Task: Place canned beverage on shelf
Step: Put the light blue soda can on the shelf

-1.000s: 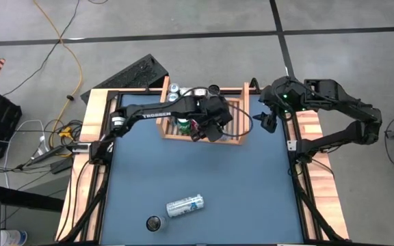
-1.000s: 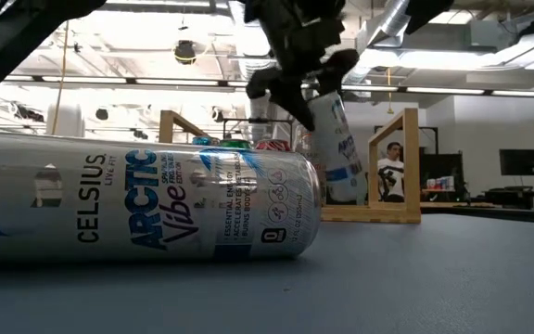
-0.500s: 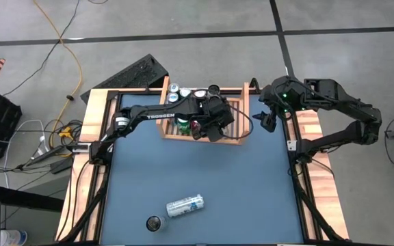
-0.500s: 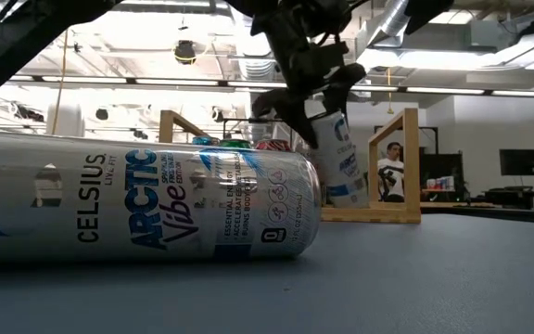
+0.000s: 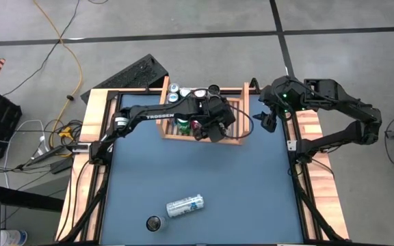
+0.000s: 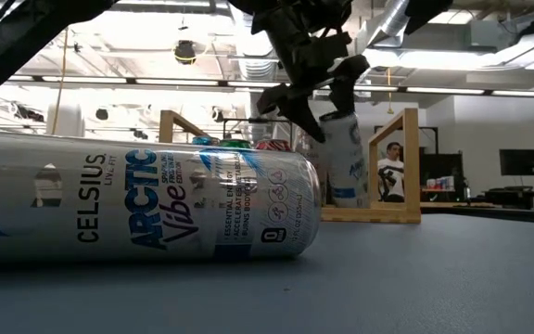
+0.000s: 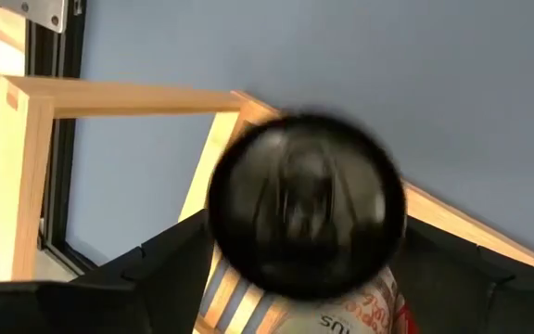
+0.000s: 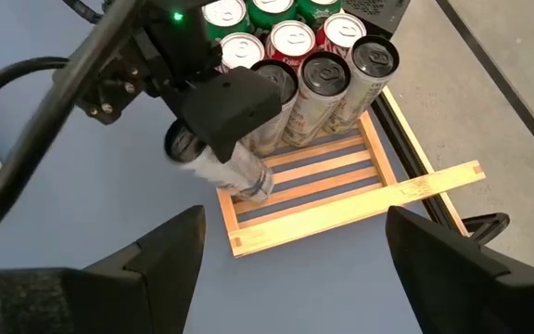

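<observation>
My left gripper (image 5: 208, 121) is over the near part of the shelf (image 5: 237, 140), a light-brown wooden rack with a slatted base, and has opened around a white can (image 6: 345, 158). The can leans slightly inside the shelf and also shows in the right wrist view (image 8: 222, 169). Its dark top (image 7: 306, 206) fills the left wrist view. Several cans (image 8: 290, 51) stand upright in rows on the far part of the shelf. My right gripper (image 5: 268, 121) waits open beyond the shelf's right side board. My left gripper is letting go of the white can, its fingers open around the dark top, one finger (image 7: 160, 274) on each side. The fingers come from above, slanting down. The can stands nearly upright, its lower end (image 8: 254, 187) at the slats near the shelf's near board.
A white Celsius can (image 5: 185, 206) lies on its side near the table's front edge and fills the low view's left (image 6: 146, 209). A dark-topped can (image 5: 154, 223) stands upright next to it. The blue table between them and the shelf is bare.
My left gripper has tipped the white can in the near part of the shelf from a clear slant to nearly upright. Its lower end is at the slats. The hold has loosened.
</observation>
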